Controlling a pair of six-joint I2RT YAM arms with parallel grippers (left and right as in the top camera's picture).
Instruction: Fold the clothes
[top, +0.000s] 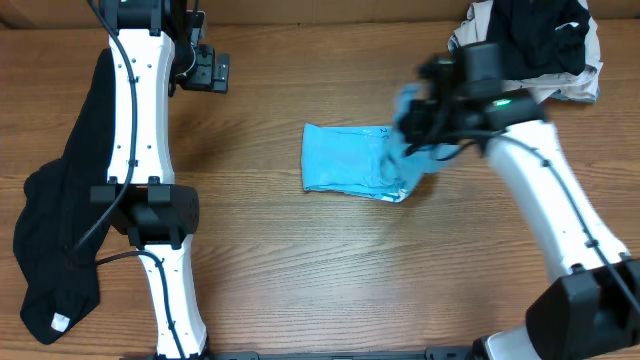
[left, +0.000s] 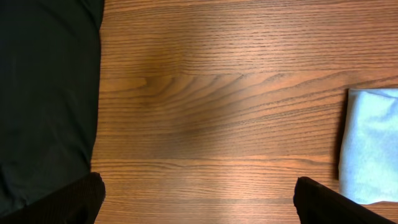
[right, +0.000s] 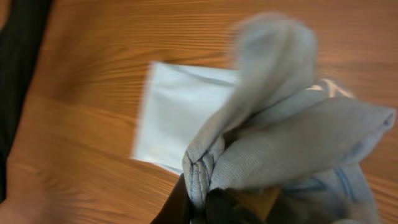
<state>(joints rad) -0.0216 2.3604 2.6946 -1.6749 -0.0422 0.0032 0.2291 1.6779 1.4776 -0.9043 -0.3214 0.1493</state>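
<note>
A folded light-blue T-shirt (top: 345, 160) lies in the middle of the table. My right gripper (top: 412, 135) is shut on the shirt's right edge and holds that bunched cloth lifted above the rest. In the right wrist view the pinched hem (right: 199, 174) sits between my two dark fingers, and the flat part of the T-shirt (right: 180, 118) lies behind. My left gripper (top: 215, 70) stands open over bare wood at the far left, holding nothing. Its fingertips (left: 68, 202) frame the table, with the T-shirt (left: 373, 143) at the right edge.
A long black garment (top: 60, 220) lies along the left side under my left arm and fills the left of the left wrist view (left: 43, 93). A heap of black and beige garments (top: 545, 45) sits at the far right corner.
</note>
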